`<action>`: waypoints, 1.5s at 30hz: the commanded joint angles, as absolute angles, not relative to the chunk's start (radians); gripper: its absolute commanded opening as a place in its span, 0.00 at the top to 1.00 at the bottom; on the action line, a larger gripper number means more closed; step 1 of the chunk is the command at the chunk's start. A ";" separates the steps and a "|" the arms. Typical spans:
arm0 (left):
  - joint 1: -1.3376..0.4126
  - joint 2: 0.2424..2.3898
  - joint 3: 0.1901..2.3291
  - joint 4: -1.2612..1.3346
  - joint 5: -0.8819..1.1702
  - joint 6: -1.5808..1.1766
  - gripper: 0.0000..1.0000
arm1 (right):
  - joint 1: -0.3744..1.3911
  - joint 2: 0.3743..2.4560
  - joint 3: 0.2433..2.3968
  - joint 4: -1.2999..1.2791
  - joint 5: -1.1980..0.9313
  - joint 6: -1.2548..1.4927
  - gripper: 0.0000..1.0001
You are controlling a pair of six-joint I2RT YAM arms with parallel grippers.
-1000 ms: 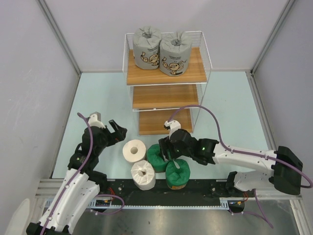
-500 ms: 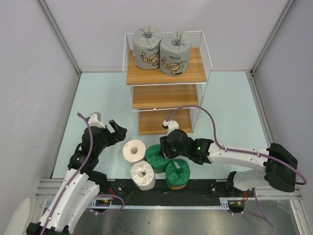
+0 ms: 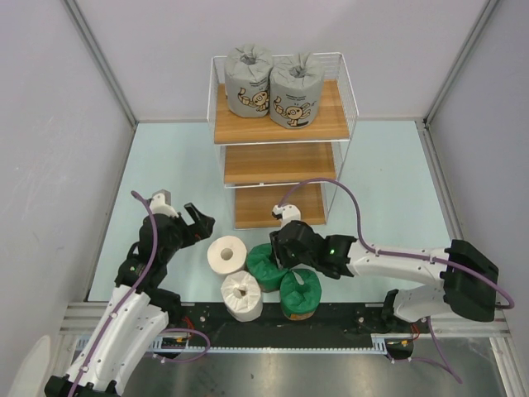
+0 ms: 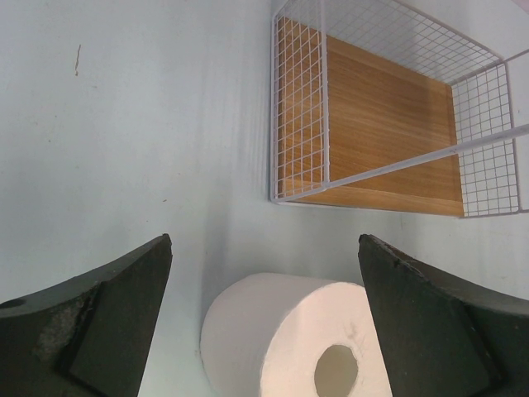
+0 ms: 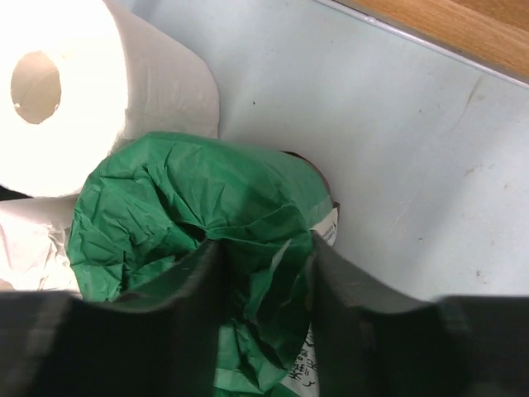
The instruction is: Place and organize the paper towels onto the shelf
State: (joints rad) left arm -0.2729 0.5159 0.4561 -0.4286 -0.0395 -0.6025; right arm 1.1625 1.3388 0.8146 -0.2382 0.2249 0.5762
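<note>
Two grey cartoon-print paper towels (image 3: 248,78) (image 3: 296,89) stand on the top board of the shelf (image 3: 332,116). On the table near the arms sit two white rolls (image 3: 227,254) (image 3: 241,294) and two dark green rolls (image 3: 261,273) (image 3: 299,291). My right gripper (image 3: 283,248) (image 5: 260,256) is shut on the crumpled top wrapping of the farther green roll (image 5: 157,198). My left gripper (image 3: 198,222) (image 4: 264,244) stands wide open just left of the farther white roll (image 4: 289,331), not touching it.
The shelf's lowest board (image 4: 372,124) lies just beyond the rolls with white wire mesh at its sides and back. A white roll (image 5: 66,91) presses against the held green one. Grey walls close in left, right and back.
My right gripper has shifted slightly left and back over the farther green roll and closed its jaws on the wrapping. The left arm has not moved.
</note>
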 commanded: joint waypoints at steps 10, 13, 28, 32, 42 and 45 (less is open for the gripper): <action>-0.278 0.505 0.454 -0.397 -0.017 -0.601 0.00 | 1.195 1.204 0.971 -0.360 0.324 0.505 0.66; -0.278 0.505 0.454 -0.397 -0.018 -0.601 0.00 | 1.195 1.158 0.999 -0.342 0.359 0.462 0.66; -0.278 0.495 0.459 -0.405 -0.018 -0.603 0.00 | 1.074 1.203 1.301 -0.212 0.428 0.206 0.67; -0.278 0.500 0.459 -0.405 -0.020 -0.603 0.00 | 1.017 1.223 1.356 -0.192 0.391 0.183 0.68; -0.278 0.500 0.457 -0.407 -0.029 -0.603 0.00 | 0.950 1.238 1.414 -0.167 0.356 0.156 0.69; -0.278 0.503 0.462 -0.406 -0.028 -0.603 0.00 | 0.942 1.241 1.419 -0.156 0.359 0.152 0.70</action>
